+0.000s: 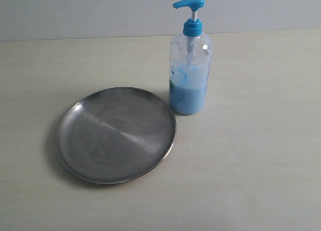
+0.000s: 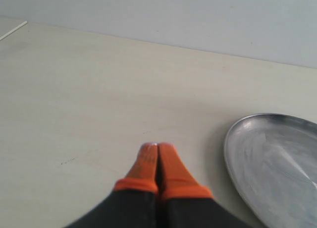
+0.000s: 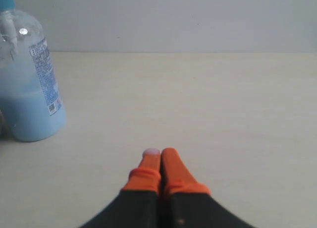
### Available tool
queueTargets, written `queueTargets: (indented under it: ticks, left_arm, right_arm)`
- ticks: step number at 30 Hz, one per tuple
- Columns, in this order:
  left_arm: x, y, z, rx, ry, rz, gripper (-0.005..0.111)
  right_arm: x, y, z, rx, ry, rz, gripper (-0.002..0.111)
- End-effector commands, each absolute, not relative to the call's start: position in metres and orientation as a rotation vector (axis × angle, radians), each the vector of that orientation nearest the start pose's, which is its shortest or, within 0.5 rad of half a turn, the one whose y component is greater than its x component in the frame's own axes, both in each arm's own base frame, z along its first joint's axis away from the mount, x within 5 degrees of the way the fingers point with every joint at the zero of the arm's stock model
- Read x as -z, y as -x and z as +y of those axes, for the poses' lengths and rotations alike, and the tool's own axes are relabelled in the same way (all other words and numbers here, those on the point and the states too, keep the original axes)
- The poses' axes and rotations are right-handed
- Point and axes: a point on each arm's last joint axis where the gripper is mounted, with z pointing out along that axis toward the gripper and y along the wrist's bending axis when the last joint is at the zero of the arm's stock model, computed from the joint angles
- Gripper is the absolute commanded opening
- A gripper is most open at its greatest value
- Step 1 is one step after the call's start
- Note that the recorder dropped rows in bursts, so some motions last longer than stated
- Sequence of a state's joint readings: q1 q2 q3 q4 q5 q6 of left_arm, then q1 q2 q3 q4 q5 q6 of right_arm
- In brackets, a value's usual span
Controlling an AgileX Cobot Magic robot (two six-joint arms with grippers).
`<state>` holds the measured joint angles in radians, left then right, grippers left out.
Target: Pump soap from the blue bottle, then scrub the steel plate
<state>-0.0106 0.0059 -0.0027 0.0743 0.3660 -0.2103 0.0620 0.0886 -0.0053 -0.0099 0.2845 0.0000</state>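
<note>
The blue bottle [image 1: 189, 65] stands upright on the pale table just behind the right rim of the steel plate [image 1: 116, 134], its pump head pointing left. Pale blue soap [image 1: 187, 99] fills its lower part. No arm shows in the exterior view. In the left wrist view my left gripper [image 2: 157, 147] is shut with orange fingertips pressed together and nothing between them; the steel plate [image 2: 277, 163] lies off to one side. In the right wrist view my right gripper [image 3: 160, 152] is shut and empty, with the blue bottle [image 3: 29, 84] off to the left.
The pale table [image 1: 261, 155] stretches around both objects, with a grey wall [image 1: 100, 12] behind its far edge. A thin white line [image 2: 14, 29] marks the table near a corner in the left wrist view.
</note>
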Motion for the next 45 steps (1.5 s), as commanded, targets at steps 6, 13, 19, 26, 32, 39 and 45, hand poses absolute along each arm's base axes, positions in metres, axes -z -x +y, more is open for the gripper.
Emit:
queueTargets:
  ticks: [6, 13, 19, 26, 32, 39, 45]
  left_arm:
    - [-0.181, -0.053, 0.002, 0.081, 0.142, 1.835, 0.000]
    - [-0.181, -0.053, 0.002, 0.081, 0.142, 1.835, 0.000]
    - [-0.181, -0.053, 0.002, 0.081, 0.142, 1.835, 0.000]
    - [-0.181, -0.053, 0.002, 0.081, 0.142, 1.835, 0.000]
    - [-0.181, -0.053, 0.002, 0.081, 0.142, 1.835, 0.000]
    - [-0.181, -0.053, 0.002, 0.081, 0.142, 1.835, 0.000]
    - [-0.181, -0.053, 0.002, 0.081, 0.142, 1.835, 0.000]
  right_arm:
    - [-0.211, -0.066, 0.004, -0.034, 0.058, 1.839, 0.000]
    - [-0.232, -0.073, 0.004, -0.034, 0.058, 1.839, 0.000]
    - [-0.244, -0.078, 0.004, -0.034, 0.058, 1.842, 0.000]
    - [-0.257, -0.086, 0.005, -0.033, 0.058, 1.852, 0.000]
    - [-0.265, -0.093, 0.005, -0.033, 0.059, 1.868, 0.000]
    - [-0.275, -0.104, 0.006, -0.033, 0.059, 1.886, 0.000]
    - [-0.286, -0.114, 0.006, -0.033, 0.059, 1.889, 0.000]
